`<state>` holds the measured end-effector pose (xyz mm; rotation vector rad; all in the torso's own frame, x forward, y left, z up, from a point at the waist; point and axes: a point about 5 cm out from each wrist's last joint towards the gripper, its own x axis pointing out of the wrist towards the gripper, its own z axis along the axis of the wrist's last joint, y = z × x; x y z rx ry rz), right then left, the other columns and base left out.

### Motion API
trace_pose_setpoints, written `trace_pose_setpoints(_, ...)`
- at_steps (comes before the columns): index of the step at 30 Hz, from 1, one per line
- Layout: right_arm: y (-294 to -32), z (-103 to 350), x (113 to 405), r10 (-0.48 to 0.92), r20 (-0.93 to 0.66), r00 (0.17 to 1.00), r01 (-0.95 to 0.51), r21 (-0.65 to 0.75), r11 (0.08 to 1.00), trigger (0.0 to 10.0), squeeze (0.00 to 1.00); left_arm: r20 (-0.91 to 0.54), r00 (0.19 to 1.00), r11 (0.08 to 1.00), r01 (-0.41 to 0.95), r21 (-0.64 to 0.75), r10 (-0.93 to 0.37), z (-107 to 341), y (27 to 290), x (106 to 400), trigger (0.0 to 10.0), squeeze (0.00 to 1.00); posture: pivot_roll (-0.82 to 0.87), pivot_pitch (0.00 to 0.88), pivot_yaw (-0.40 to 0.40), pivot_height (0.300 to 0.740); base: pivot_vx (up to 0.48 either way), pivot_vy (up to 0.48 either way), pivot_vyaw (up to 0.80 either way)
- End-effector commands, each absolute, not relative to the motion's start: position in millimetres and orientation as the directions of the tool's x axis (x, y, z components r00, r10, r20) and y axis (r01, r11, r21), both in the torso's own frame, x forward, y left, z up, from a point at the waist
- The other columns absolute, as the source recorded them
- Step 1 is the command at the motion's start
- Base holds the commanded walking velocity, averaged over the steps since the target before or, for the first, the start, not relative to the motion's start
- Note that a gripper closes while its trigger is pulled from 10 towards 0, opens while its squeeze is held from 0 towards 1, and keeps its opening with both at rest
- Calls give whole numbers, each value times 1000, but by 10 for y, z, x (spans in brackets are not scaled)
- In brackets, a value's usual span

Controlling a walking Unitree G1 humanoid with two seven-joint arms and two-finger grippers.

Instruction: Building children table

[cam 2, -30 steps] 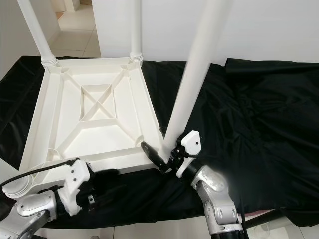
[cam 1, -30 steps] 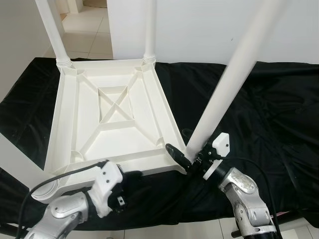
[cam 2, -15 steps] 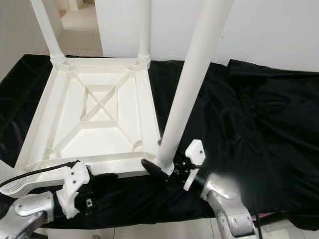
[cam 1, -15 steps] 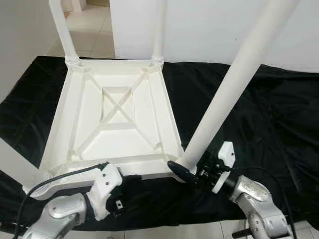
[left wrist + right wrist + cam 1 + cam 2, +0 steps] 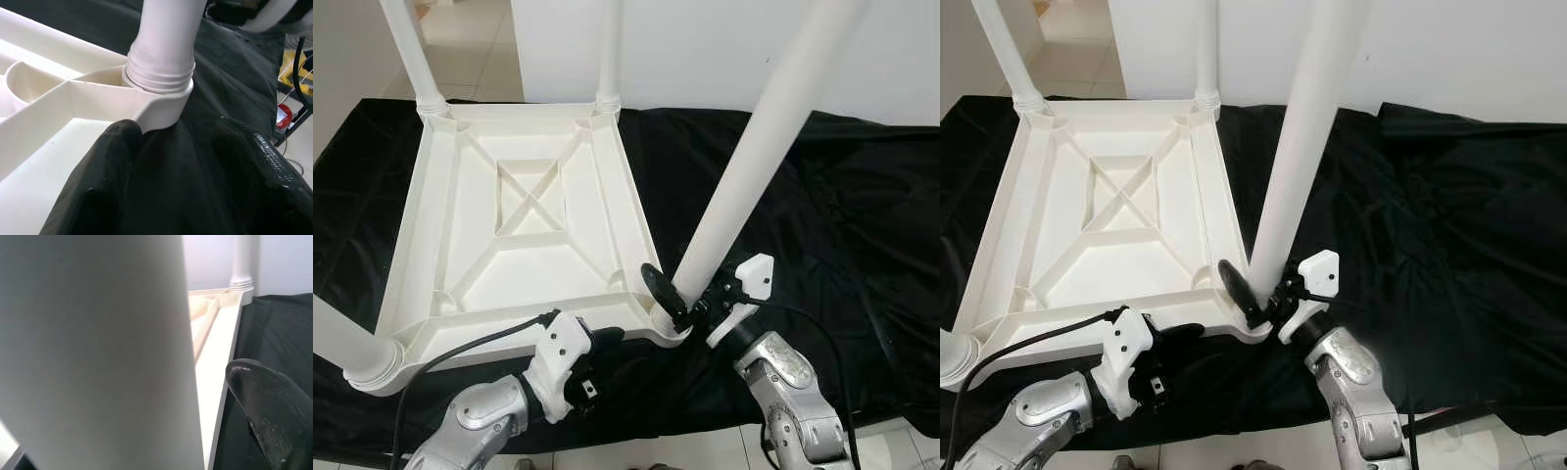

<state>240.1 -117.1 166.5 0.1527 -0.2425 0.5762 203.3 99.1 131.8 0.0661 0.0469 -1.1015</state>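
The white plastic table (image 5: 524, 211) lies upside down on a black cloth (image 5: 842, 215). Two legs stand at its far corners (image 5: 407, 49) (image 5: 608, 49), and a third at the near left corner (image 5: 347, 348). My right gripper (image 5: 690, 299) is open around the base of the fourth leg (image 5: 749, 162), which leans to the right. Its threaded end (image 5: 159, 73) sits in the near right corner socket (image 5: 164, 105). My left gripper (image 5: 597, 343) rests open on the cloth just in front of that corner, one finger (image 5: 105, 171) against the table's front rim.
The cloth-covered surface ends close to me, with pale floor tiles (image 5: 636, 455) below its front edge. A white wall (image 5: 705, 49) rises behind, and a doorway (image 5: 470, 39) opens at the far left. A black cable (image 5: 470, 345) runs from my left wrist across the table's front rim.
The leg's base has shifted onto the near right corner socket. My left gripper has moved right, closer to that corner. The camera has also shifted a little.
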Motion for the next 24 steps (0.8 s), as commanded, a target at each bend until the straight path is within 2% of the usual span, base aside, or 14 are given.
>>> trace_pose_setpoints(1,-1162,1664,2341,510,271,817,-547,82,833,10000,0,-51,510,508,860,47,-858,1390,1027,2089,10000,0,14,155,-70,740,0,0,0)
trace_pose_setpoints(8,-1227,1588,2266,504,255,825,-530,41,847,10000,0,-38,571,565,817,114,-820,1419,1045,2161,10000,0,13,149,-56,740,0,0,0)
trace_pose_setpoints(13,-1344,1512,2196,416,252,874,-427,-10,904,10000,0,12,657,652,747,130,-754,1468,1041,2217,10000,0,14,144,-51,740,0,0,0)
trace_pose_setpoints(15,-1344,1512,2196,416,252,874,-427,-10,904,10000,0,12,657,652,747,130,-754,1468,1041,2217,10000,0,14,144,-51,740,0,0,0)
trace_pose_setpoints(16,-1347,1480,2149,412,248,877,-423,-9,906,10000,0,32,710,707,694,140,-703,1483,1057,2263,10000,0,9,140,-40,740,0,0,0)
trace_pose_setpoints(18,-1347,1480,2149,412,248,877,-423,-9,906,10000,0,32,710,707,694,140,-703,1483,1057,2263,10000,0,9,140,-40,740,0,0,0)
trace_pose_setpoints(22,-1401,1379,2015,449,195,872,-449,-44,892,10000,0,71,794,792,588,163,-604,1512,1145,2338,10000,0,4,144,-35,740,0,0,0)
trace_pose_setpoints(24,-1413,1357,1985,461,183,868,-460,-51,887,10000,0,73,806,804,572,163,-588,1510,1170,2348,10000,0,4,144,-35,740,0,0,0)
